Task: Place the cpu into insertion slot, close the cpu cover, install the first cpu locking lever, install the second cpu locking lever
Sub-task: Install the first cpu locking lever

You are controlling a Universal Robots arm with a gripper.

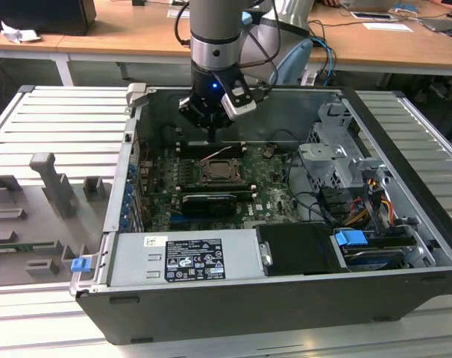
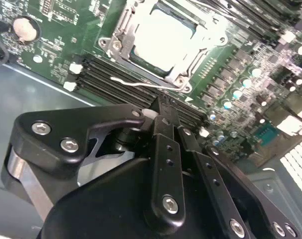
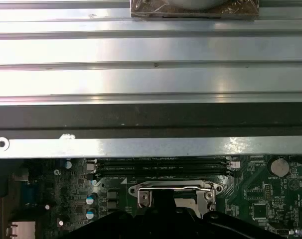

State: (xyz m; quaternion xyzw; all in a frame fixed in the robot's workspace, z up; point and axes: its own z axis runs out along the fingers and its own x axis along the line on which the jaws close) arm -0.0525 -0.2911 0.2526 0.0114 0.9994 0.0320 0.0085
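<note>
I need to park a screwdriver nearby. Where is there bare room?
The ribbed metal table beyond the grey fixture blocks is bare, as is its strip on the exterior view's right. Inside the computer case, boards, cables and the gripper crowd everything.

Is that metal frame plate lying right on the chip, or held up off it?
Touching, as far as it shows: in the second wrist view the cover lies flat around the chip, its edges over the chip's border, no gap visible.

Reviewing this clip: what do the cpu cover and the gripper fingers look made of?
The cpu cover: apparently bare metal, silvery and shiny, catching bright glare along its frame. Gripper fingers: matte black, screwed together; whether coated metal or hard plastic, the look leaves open.
</note>
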